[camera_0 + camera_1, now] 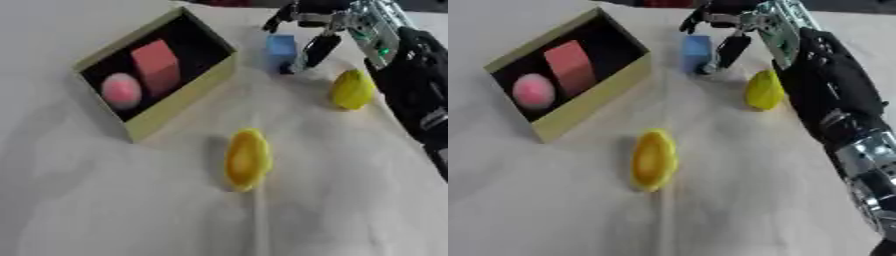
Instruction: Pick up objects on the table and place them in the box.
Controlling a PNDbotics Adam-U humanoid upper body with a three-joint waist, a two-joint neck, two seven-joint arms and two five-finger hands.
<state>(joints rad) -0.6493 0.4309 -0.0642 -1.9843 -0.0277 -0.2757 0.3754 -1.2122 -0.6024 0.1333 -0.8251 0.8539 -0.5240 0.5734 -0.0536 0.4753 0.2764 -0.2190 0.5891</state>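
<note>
Your right hand over blue block at far edge, fingers curled around it but not clamped; thumb low beside it, ready to pinch. Box close left: short carry.

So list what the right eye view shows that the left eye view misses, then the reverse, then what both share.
Only the right eye view shows the right arm's silver forearm running down to the lower corner. Only the left eye view shows more bare table left of the box. Both share the box holding a red block and pink ball, two yellow objects on the cloth, and the right hand at the blue block.
</note>
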